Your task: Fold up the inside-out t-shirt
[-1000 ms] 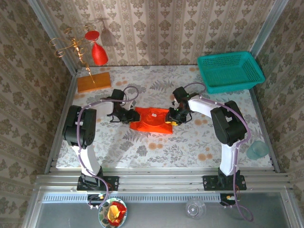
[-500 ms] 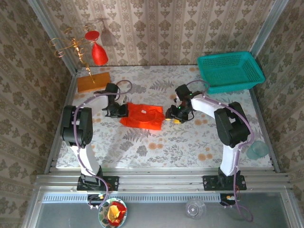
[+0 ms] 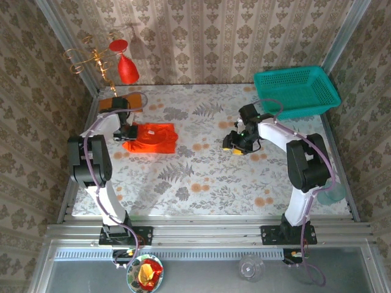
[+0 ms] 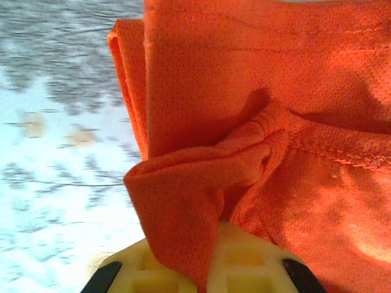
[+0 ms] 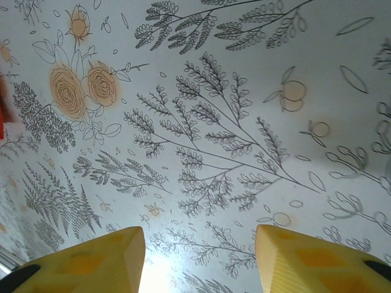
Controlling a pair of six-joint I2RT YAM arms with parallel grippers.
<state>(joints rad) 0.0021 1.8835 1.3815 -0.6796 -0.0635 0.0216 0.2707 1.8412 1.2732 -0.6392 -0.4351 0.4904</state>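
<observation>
Orange-red t-shirt (image 3: 153, 138) pinched in left fingers (image 4: 250, 271); right fingers (image 5: 305, 262) (yellow) spread, empty.

Damask-patterned beige wallpaper (image 3: 214, 36) lines the walls at 9, 12 and 3 o'clock. The table (image 3: 201, 183) wears a pale floral cover, brightly lit. An aluminium rail (image 3: 208, 232) runs along its 6 o'clock edge.

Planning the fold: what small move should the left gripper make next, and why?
Probably open the left gripper and let go: it pinches an edge of the t-shirt, already folded small on the table; the right gripper hangs open, apart.
</observation>
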